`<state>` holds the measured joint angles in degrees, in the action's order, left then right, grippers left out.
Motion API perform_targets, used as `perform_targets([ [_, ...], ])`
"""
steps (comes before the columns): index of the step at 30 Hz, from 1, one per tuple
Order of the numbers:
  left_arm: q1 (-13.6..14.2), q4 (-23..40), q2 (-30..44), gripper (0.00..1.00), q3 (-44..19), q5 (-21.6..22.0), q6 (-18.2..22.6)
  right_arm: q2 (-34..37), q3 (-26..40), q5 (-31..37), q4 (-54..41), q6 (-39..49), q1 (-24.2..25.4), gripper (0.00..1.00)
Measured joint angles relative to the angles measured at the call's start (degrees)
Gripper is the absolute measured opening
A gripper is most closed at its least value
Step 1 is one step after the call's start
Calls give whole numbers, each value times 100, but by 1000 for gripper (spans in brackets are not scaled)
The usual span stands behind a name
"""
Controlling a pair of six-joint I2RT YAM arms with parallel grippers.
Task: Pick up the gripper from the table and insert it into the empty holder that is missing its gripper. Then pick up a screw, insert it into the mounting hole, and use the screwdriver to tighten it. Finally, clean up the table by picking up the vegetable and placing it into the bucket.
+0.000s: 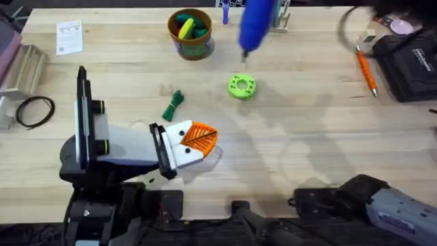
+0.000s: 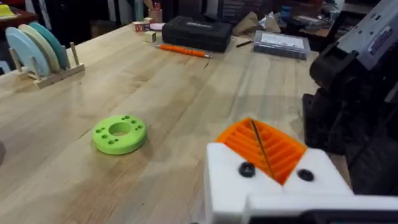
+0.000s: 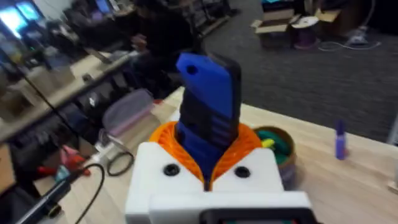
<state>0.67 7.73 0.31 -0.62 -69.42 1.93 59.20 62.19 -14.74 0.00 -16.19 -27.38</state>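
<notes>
The left hand (image 1: 198, 140) is lying low over the desk (image 1: 307, 130), near the middle of the overhead view. Its two white blocks are pressing together, and the orange ribbed tips (image 2: 264, 149) are touching with only a thin line between them. It is holding nothing.

The right hand (image 3: 208, 165) is squeezing the blue screwdriver (image 3: 208, 112) between its orange pads. The screwdriver is standing up between the fingers. In the overhead view the screwdriver (image 1: 256, 24) is showing big and blurry at about 12 o'clock, with its tip pointing down at the desk.

Just below that tip, a bright green round disc with holes (image 1: 241, 86) is lying flat on the desk. It is sitting at about 1 o'clock from the left hand.

The small dark-green vegetable (image 1: 174, 104) is lying on the desk at about 11 o'clock from the left hand, close to it but not touching.

The bucket (image 1: 190, 34) is standing at the far side of the desk, at about 12 o'clock from the vegetable, well apart from it. Yellow and green toys are sitting inside.

A thin orange pen-like tool (image 1: 365, 72) is lying at about 2 o'clock, beside a black case (image 1: 410, 65).
</notes>
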Motion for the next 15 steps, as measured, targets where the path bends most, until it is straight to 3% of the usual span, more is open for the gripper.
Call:
perform_targets([
  [8,0,0,1,14,0,1,0,252,-1837,-314,4101,-1060,-32,23],
  [15,0,0,1,14,0,1,0,1014,-2056,-1730,5958,-1370,-79,23],
])
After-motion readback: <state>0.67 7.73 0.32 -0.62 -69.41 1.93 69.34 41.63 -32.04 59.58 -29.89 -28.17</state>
